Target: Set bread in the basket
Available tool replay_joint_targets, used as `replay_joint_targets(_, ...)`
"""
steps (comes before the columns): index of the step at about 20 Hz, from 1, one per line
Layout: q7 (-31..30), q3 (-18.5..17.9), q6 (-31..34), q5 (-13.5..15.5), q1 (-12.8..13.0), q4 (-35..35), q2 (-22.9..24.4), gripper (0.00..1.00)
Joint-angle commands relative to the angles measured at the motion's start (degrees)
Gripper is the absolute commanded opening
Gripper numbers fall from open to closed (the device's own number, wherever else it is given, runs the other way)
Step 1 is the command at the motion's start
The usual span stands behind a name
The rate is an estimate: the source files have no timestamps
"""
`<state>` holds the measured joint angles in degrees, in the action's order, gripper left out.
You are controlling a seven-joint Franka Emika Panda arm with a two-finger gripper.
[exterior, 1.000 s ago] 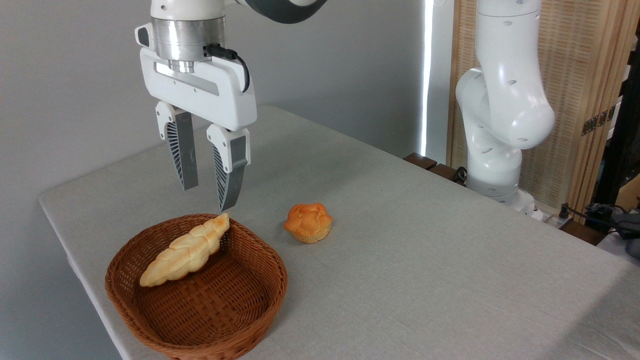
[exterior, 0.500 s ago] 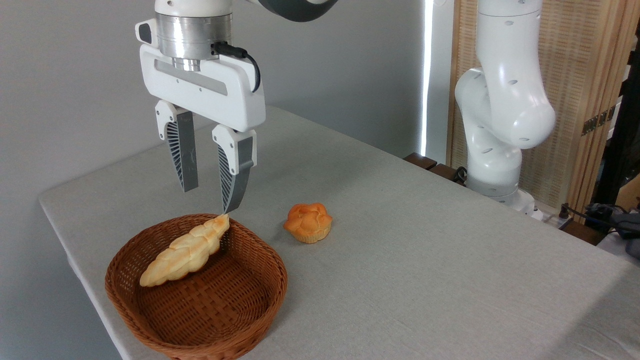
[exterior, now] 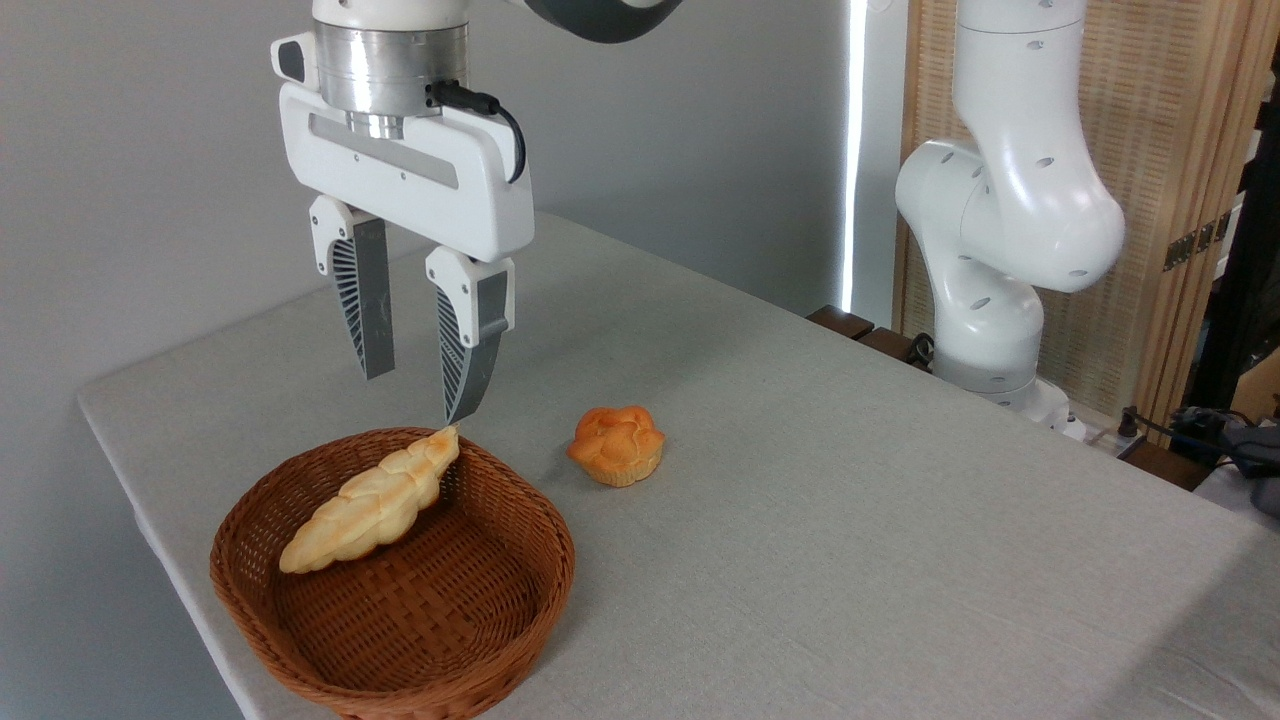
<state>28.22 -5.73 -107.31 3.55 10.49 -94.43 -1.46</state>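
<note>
bread [exterior: 372, 502] lies in the basket [exterior: 520, 610], far tip propped on the rim; my gripper [exterior: 417, 392] has lifted clear, fingers spread and empty; i judge the task done.

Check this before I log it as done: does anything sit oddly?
The bread lies askew in the basket, its pointed end propped on the far rim rather than flat. The gripper hangs open above it, holding nothing.

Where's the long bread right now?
The bread lies in the basket at the lower left, its upper tip propped on the back rim, just below the open gripper and left of the bun.
</note>
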Motion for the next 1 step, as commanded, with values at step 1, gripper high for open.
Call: replay_joint_targets(1, -0.1, 0.5, 1.7, 1.5, -1.0, 0.6, 0.6, 1.00)
